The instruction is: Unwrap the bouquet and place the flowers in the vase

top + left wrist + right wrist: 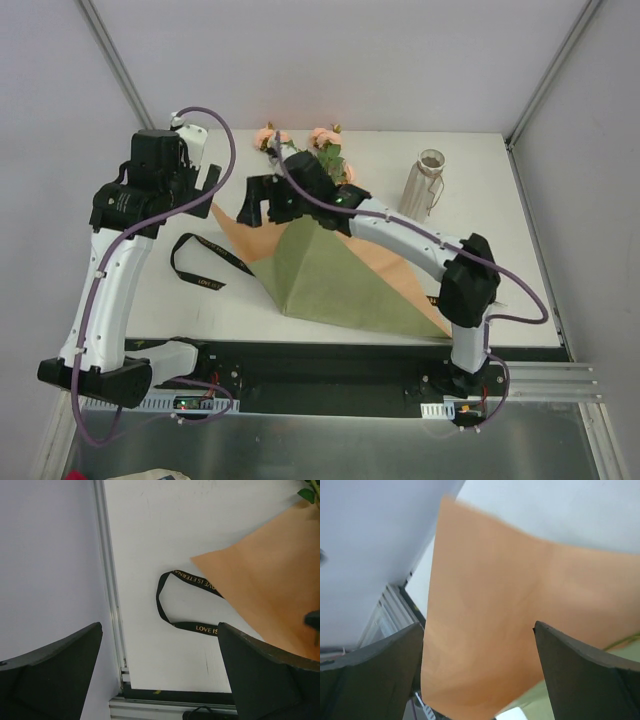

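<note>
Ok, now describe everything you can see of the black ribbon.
The black ribbon is a narrow, smooth-looking band printed with gold lettering; "LOVE IS" can be read. It is untied and lies flat on the white table, bent into an open loop to the left of the spread wrapping paper. One strand runs up to the paper's peach edge. Nothing holds it.

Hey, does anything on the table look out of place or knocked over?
Nothing knocked over. The ribbon lies loose left of the opened paper, whose green flap tents up; the vase stands upright.
</note>
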